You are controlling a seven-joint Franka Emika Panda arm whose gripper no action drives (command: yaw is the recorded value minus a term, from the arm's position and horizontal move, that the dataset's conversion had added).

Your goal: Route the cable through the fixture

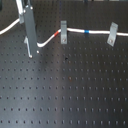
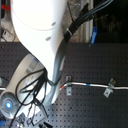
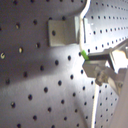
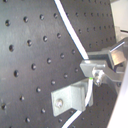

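The white cable [image 1: 75, 30] runs across the board in the first exterior view. Its red band [image 1: 59, 33] lies just left of the middle grey clip [image 1: 63, 31], and its blue band [image 1: 87, 31] lies between that clip and the right clip [image 1: 112, 34]. My gripper [image 1: 31, 52] stands at the left with the cable dipping to its tip. In both wrist views the gripper [image 3: 98, 63] [image 4: 95, 73] is shut on the cable [image 4: 70, 27] right beside a fixture [image 3: 62, 32] [image 4: 74, 96]. From the exterior views that fixture is hidden behind the gripper.
The black perforated board [image 1: 70, 90] stretches toward the front of the first exterior view. In the second exterior view the white arm [image 2: 40, 35] and its dark hoses [image 2: 30, 90] cover the left half, with two clips [image 2: 67, 89] [image 2: 107, 90] to their right.
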